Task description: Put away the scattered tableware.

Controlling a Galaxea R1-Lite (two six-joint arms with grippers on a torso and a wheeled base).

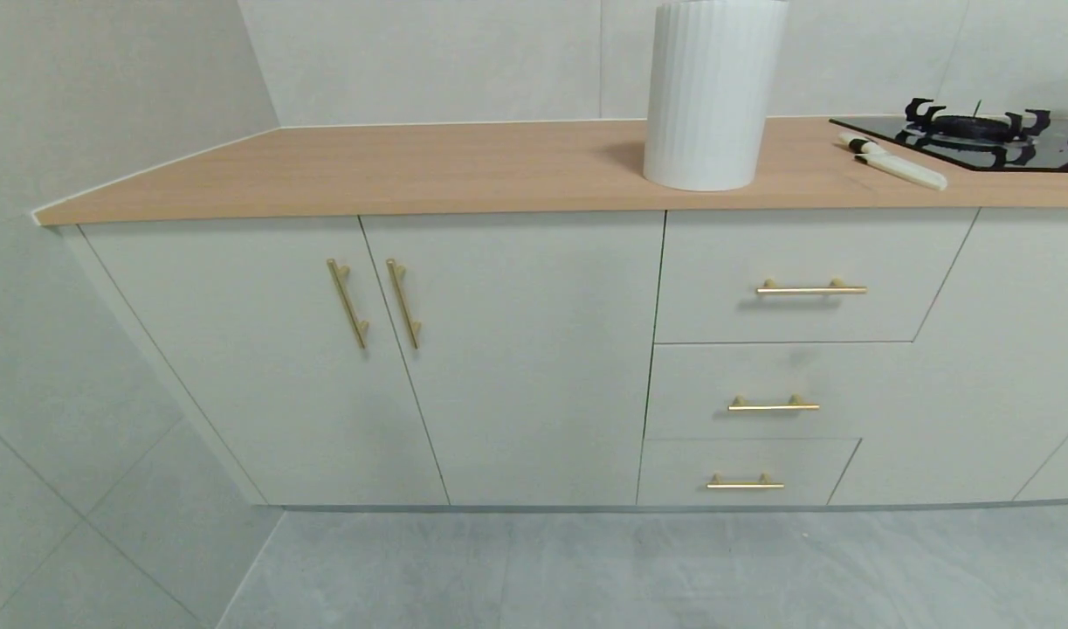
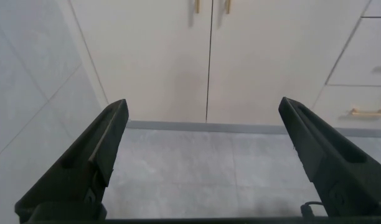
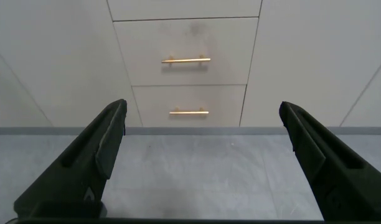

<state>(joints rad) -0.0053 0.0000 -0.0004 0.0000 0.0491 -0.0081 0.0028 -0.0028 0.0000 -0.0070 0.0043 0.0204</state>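
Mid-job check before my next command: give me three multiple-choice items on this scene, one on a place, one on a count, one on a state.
1. Where does the white utensil lie?
A. On the floor
B. On the countertop, beside the cooktop
C. In an open drawer

2. How many drawers are stacked to the right of the double doors?
A. Two
B. Three
C. Five

3. What state is the left gripper in?
A. Shut on a spoon
B. Shut on a door handle
C. Open and empty

Answers:
1 B: the head view shows it lying on the wood at the cooktop's edge.
2 B: three fronts, each with one gold handle.
3 C: its fingers stand wide apart with nothing held between them.
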